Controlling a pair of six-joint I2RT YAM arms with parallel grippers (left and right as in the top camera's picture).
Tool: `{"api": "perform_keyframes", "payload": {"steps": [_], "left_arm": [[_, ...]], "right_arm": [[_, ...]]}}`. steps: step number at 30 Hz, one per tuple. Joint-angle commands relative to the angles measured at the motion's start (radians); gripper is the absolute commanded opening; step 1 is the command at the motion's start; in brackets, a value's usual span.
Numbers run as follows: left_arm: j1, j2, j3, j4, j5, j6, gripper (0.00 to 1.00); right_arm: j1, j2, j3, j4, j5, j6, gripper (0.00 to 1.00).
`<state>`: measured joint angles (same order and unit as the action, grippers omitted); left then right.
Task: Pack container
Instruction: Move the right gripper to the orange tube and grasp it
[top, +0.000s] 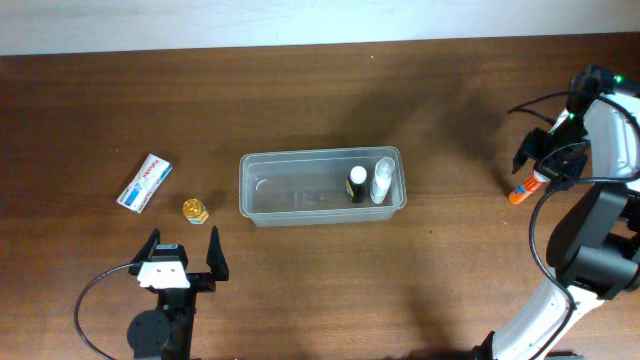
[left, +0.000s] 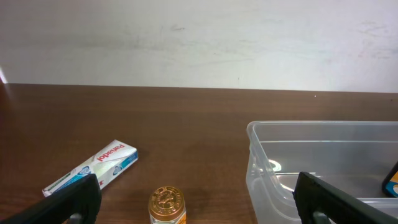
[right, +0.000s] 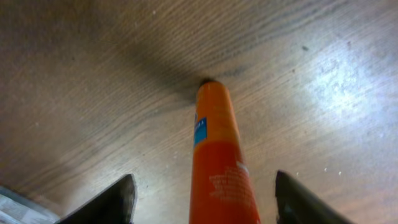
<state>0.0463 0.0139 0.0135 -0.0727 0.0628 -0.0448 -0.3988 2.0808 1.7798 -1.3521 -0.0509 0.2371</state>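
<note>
The container (top: 300, 157) is a clear plastic tub at the table's middle. It holds a white-capped black bottle (top: 356, 185) and a white bottle (top: 382, 180) at its right end. My left gripper (top: 183, 255) is open and empty, just in front of a small gold-lidded jar (top: 195, 210). In the left wrist view the jar (left: 166, 205) stands between the spread fingers (left: 196, 199), with the container (left: 311, 124) to the right. My right gripper (top: 540, 174) is open over an orange tube (top: 522, 190). In the right wrist view the tube (right: 214, 143) lies between the fingers (right: 204, 180), untouched.
A white and blue Panadol box (top: 144, 183) lies left of the jar; it also shows in the left wrist view (left: 93, 168). The table's far edge meets a white wall (top: 300, 25). Cables hang round the right arm (top: 540, 230).
</note>
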Motion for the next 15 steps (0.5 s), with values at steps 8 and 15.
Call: {"api": "perform_keyframes", "payload": {"steps": [8,15], "left_arm": [[0.005,-0.005,-0.005,-0.004,-0.007,0.019,0.99],[0.005,-0.005,-0.005,-0.004,-0.007,0.019,0.99]], "right_arm": [[-0.007,0.006,-0.016,0.016,-0.009,0.003,0.21],[-0.004,0.005,-0.016,0.024,-0.01,0.002,0.16]]}}
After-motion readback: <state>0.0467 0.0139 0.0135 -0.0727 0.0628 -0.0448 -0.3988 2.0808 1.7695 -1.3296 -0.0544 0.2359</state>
